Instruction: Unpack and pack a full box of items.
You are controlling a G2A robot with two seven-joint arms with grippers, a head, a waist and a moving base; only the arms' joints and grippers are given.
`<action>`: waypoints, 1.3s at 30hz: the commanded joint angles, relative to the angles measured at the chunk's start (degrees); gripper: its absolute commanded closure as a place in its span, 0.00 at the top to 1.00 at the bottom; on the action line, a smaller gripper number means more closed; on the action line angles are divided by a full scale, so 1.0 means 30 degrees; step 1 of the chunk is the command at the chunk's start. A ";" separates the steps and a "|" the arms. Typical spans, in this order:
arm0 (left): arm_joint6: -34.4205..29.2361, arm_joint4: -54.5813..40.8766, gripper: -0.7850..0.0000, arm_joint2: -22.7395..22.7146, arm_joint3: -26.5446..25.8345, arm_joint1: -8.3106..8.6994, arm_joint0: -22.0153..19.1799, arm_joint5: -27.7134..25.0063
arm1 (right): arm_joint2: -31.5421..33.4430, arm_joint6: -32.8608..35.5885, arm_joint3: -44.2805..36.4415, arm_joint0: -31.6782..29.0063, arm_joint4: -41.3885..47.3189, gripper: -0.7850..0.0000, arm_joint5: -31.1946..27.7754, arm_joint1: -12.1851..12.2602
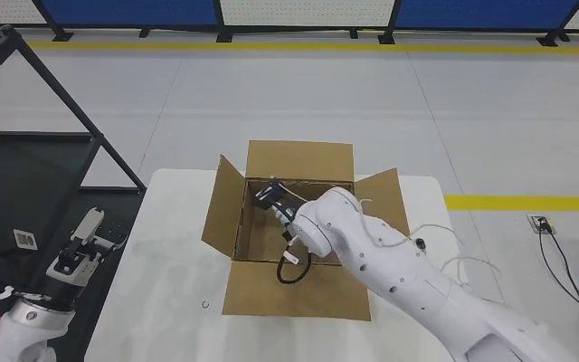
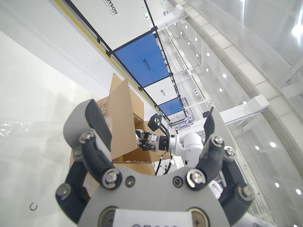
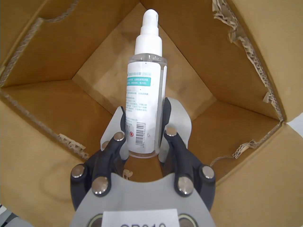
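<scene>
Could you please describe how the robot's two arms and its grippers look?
The right arm and the left arm have smooth, rounded white shells. A black cable loops at the right wrist, and thin white cables run along that arm. The left gripper and right gripper match: a grey metal plate, black linkages, silver screws, black ribbed pads and a white label.

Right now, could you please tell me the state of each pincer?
Left pincer: open, holding nothing.
Right pincer: closed on the spray bottle, inside the cardboard box.
</scene>
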 commanded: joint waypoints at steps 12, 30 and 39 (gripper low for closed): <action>0.0000 0.0000 1.00 0.0000 0.0000 0.0000 0.0000 0.0000 | -0.0865 0.0227 0.3033 0.0913 0.0304 0.00 0.1188 -0.1172; 0.0000 0.0000 1.00 0.0000 0.0000 0.0000 0.0000 0.0000 | -0.1381 0.0065 1.1088 0.2229 0.1923 0.00 -0.5886 -0.3221; 0.0000 0.0000 1.00 0.0000 0.0000 0.0000 0.0000 0.0000 | -0.1888 -0.0688 1.4272 0.2843 0.2156 1.00 -0.7595 -0.4785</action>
